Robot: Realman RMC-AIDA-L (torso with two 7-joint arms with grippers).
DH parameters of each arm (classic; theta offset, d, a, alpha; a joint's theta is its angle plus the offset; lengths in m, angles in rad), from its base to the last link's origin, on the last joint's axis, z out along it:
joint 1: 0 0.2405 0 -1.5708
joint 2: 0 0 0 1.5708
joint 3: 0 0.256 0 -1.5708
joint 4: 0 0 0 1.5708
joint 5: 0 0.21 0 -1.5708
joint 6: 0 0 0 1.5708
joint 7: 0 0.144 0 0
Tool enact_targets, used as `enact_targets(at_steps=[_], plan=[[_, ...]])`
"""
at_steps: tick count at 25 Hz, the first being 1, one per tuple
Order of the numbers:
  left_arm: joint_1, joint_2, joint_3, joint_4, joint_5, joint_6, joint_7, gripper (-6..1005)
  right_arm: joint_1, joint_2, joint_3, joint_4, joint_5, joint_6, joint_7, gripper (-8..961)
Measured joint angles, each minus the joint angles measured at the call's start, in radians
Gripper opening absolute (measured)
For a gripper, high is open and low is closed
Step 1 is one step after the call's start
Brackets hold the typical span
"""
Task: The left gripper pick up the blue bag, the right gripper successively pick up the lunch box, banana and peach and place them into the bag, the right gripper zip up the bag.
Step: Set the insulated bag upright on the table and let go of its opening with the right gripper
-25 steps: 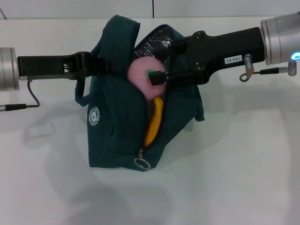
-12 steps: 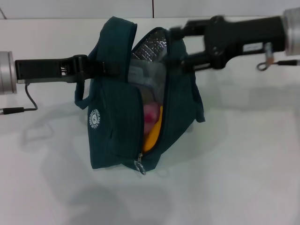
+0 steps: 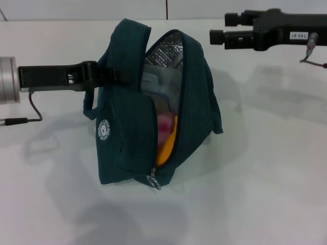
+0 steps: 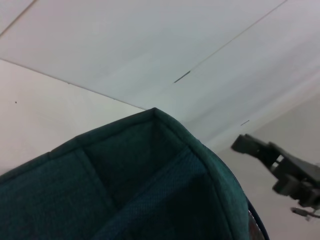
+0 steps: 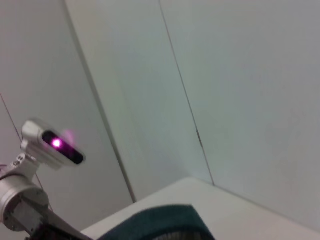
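The zipper pull (image 3: 154, 180) hangs unzipped below the banana (image 3: 166, 145) and just-dropped peach (image 3: 164, 124) inside the blue bag (image 3: 122, 138); left gripper (image 3: 118, 75) fingers pinch its rim. Right gripper (image 3: 218, 37) has withdrawn far back, fingers parted, empty: zipping remains.

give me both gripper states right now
Left gripper: shut on the blue bag, holding it up.
Right gripper: open, empty, off to the bag's right.

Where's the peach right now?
In the head view, the peach sits inside the open blue bag, beside the banana, below the lunch box.
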Motion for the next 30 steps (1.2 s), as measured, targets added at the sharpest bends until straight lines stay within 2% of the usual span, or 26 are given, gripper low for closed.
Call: enact_targets(at_steps=[10,19,30], plan=[[-0.007,-0.001,0.002,0.0,0.0,0.0,0.0,36,0.036,0.007,-0.041,0.065,-0.022,0.005,0.034,795],[-0.004,-0.001,0.0,0.0,0.0,-0.003,0.0,35,0.031,0.007,-0.155,0.062,-0.025,0.094,0.078,786],[-0.006,-0.001,-0.005,0.0,0.0,-0.005,0.0,36,0.029,0.004,-0.158,0.071,-0.05,0.125,0.094,776]])
